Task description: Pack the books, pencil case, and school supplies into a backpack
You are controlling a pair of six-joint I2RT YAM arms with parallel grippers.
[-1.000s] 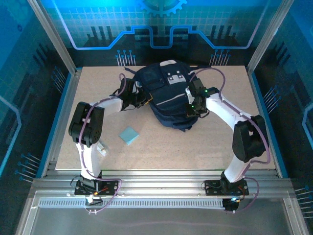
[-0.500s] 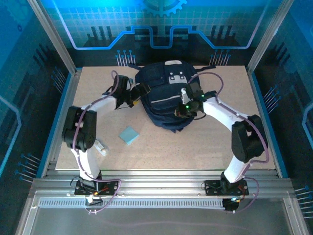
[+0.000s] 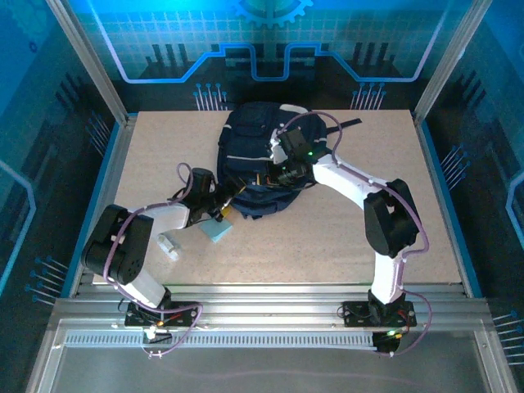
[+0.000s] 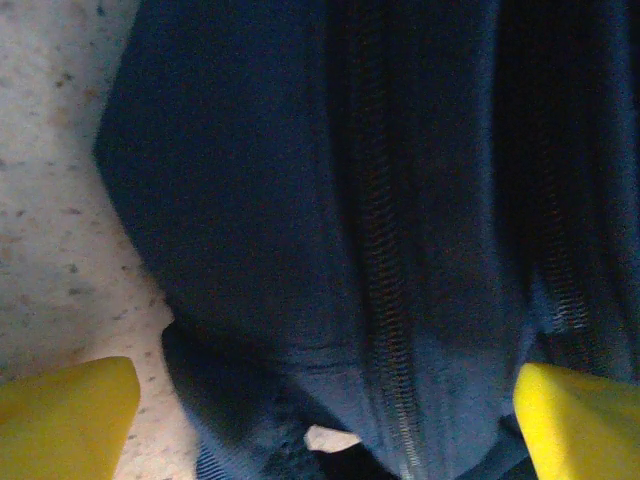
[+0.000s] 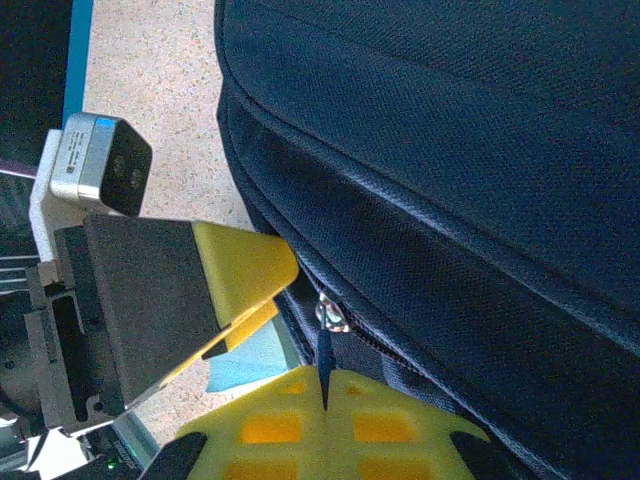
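Backpack (image 3: pixel 246 151), right gripper (image 5: pixel 325 388) pinching zip pull (image 5: pixel 324 352)

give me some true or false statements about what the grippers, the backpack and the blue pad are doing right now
1. The left gripper is open. True.
2. The right gripper holds the light-blue pad. False: it is shut on the zipper pull of the backpack.
3. The light-blue pad lies on the table, outside the backpack. True.
4. The backpack stands upright. False: it lies flat on the table.
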